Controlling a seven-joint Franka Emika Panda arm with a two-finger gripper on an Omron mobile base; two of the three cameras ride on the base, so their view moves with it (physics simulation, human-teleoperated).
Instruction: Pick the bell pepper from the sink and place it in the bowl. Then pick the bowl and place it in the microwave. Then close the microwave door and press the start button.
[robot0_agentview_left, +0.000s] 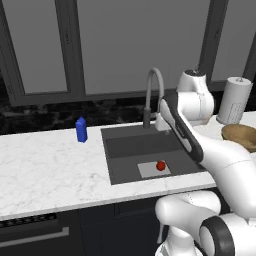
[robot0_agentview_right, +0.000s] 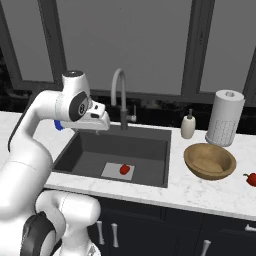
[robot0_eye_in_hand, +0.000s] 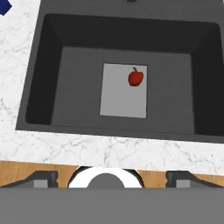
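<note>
**Pepper waiting in the sink, gripper up high**

The red pepper (robot0_agentview_right: 124, 169) is sitting on the pale patch (robot0_eye_in_hand: 124, 90) on the sink (robot0_agentview_right: 85, 150) floor, near the patch's far right corner in the hand view. Nothing is touching it.

The gripper (robot0_eye_in_hand: 112, 178) is hanging high above the sink's front edge, looking straight down. Its two fingers (robot0_eye_in_hand: 41, 178) are spread wide apart and are holding nothing.

The bowl (robot0_agentview_right: 209, 160) is sitting upright on the counter (robot0_agentview_right: 200, 192), just past the sink's right edge. A paper towel roll (robot0_agentview_right: 224, 118) and a soap bottle (robot0_agentview_right: 188, 125) are standing behind it by the back edge. A blue carton (robot0_agentview_left: 81, 130) is standing left of the sink. The faucet (robot0_agentview_right: 119, 95) is arching over the sink's back edge.
</note>
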